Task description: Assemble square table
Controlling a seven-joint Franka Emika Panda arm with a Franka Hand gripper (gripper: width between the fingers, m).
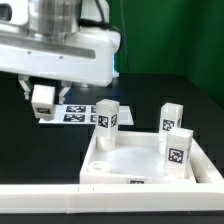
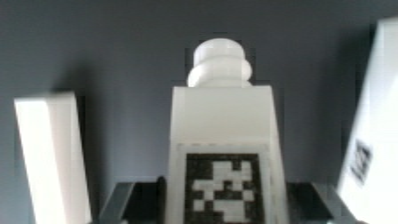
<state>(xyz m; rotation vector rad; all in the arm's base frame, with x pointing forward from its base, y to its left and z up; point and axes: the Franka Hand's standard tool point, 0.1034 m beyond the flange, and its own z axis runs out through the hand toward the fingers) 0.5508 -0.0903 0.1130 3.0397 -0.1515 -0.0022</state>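
The white square tabletop (image 1: 128, 158) lies rim-up at the exterior view's right. Three white tagged legs stand upright in its corners: one at the back left (image 1: 107, 115), one at the back right (image 1: 170, 117) and one at the front right (image 1: 179, 147). My gripper (image 1: 41, 99) hangs above the table at the exterior view's left, shut on a fourth leg (image 1: 43, 101). In the wrist view this held leg (image 2: 224, 130) sits between my dark fingers (image 2: 143, 200), with its tag facing the camera and its rounded peg (image 2: 217, 62) pointing away from my gripper (image 2: 224, 203).
The marker board (image 1: 78, 112) lies flat just behind the tabletop, under and beside the held leg. A long white border bar (image 1: 60, 196) runs along the front edge. Blurred white parts show at both sides of the wrist view (image 2: 50, 160).
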